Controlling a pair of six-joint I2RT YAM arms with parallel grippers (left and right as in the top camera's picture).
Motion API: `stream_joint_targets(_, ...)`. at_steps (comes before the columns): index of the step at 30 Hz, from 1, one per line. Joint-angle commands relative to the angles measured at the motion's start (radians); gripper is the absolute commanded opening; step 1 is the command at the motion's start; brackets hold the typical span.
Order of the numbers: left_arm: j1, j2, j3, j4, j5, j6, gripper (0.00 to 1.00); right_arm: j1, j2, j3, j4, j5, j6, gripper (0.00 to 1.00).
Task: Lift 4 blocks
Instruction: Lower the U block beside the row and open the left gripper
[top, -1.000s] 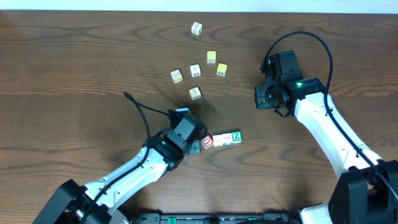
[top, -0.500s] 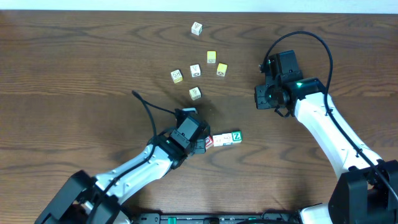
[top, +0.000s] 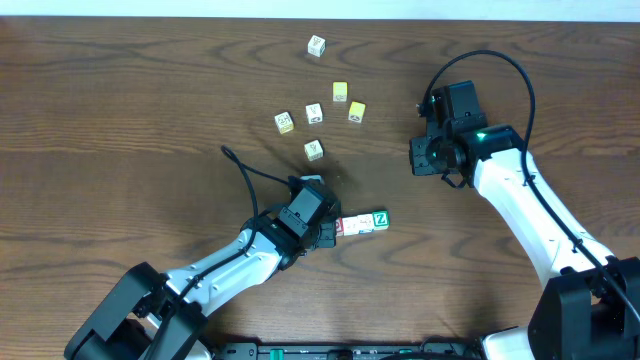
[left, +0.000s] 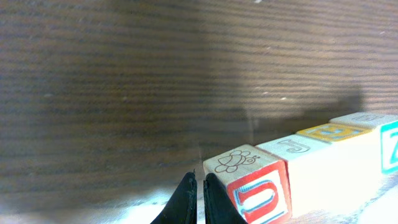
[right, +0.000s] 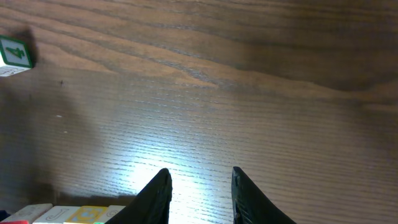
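The four blocks (top: 362, 223) lie end to end on the table (top: 120, 120), the left gripper (left: 198, 186), pressed together, set at their red end, apparently as a blunt stop for squeezing the row, while the right gripper (right: 198, 186) hangs well apart, part-spread and empty.

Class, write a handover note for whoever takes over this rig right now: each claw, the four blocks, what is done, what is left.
Left claw: shut, empty, tips at the red-faced block.
Right claw: open, empty, over the table, away from the blocks.
Blocks: four in one row on the table, green Z block at the end farthest from the left claw.
Done: blocks lined up; none lifted.
Left: lift all four.
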Motion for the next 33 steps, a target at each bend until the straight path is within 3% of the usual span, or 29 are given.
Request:
stream_joint_targets(1,0.0,0.003,0.019,0.01,0.014,0.01,0.07,0.006,0.003,-0.007,0.0,0.007,-0.008,0.29)
stream_joint_targets(15,0.0,0.003,0.019,0.0,0.001,0.019,0.08,0.006,0.003,-0.007,-0.001,0.026,-0.007,0.29)
stream_joint_targets(22,0.001,0.003,0.019,-0.007,0.001,0.041,0.08,0.006,0.002,-0.006,0.002,-0.066,0.015,0.01)
stream_joint_targets(33,0.021,0.003,0.019,-0.012,-0.063,0.04,0.08,0.006,0.002,-0.004,0.053,-0.092,0.023,0.01)
